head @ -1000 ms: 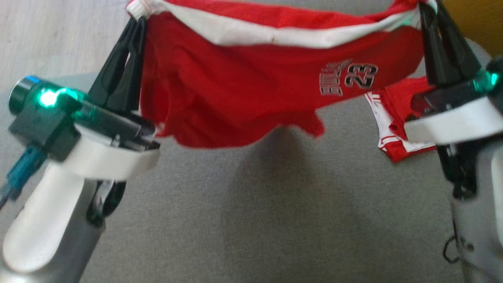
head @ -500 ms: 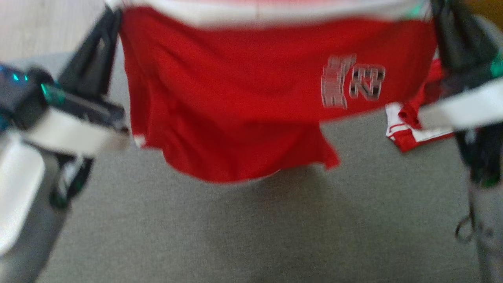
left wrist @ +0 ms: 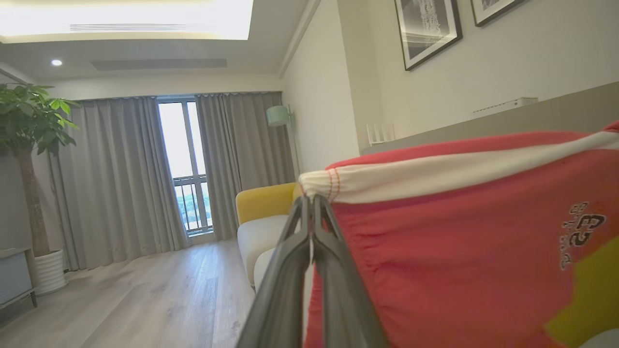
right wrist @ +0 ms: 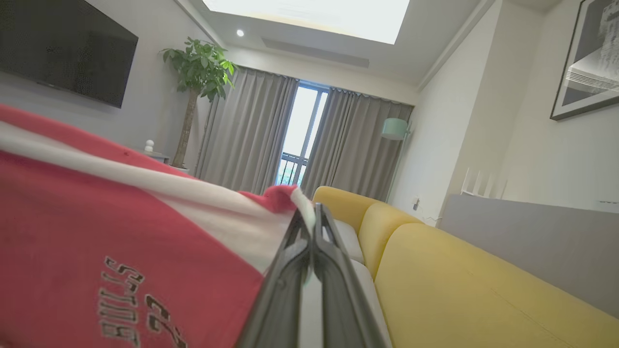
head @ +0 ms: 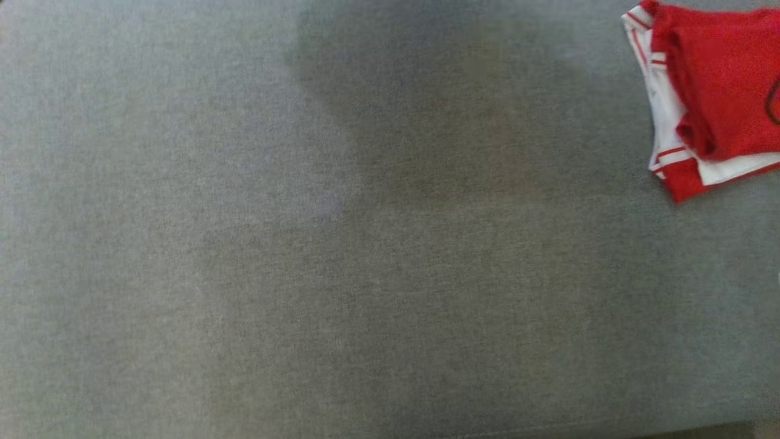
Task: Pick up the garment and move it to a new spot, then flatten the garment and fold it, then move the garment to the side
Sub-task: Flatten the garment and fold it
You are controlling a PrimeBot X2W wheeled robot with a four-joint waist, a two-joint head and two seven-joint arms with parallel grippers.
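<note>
As its two fingers are pressed together, the left gripper (left wrist: 312, 202) grips one corner of the red garment (left wrist: 459, 261) at the white waistband (left wrist: 435, 174), and the cloth spreads to the right of the fingers. The right gripper (right wrist: 313, 212) is clamped on the opposite corner, with the cloth stretching to its left. In the head view, a folded red piece (head: 713, 91) lies on the grey surface (head: 365, 244).
</note>
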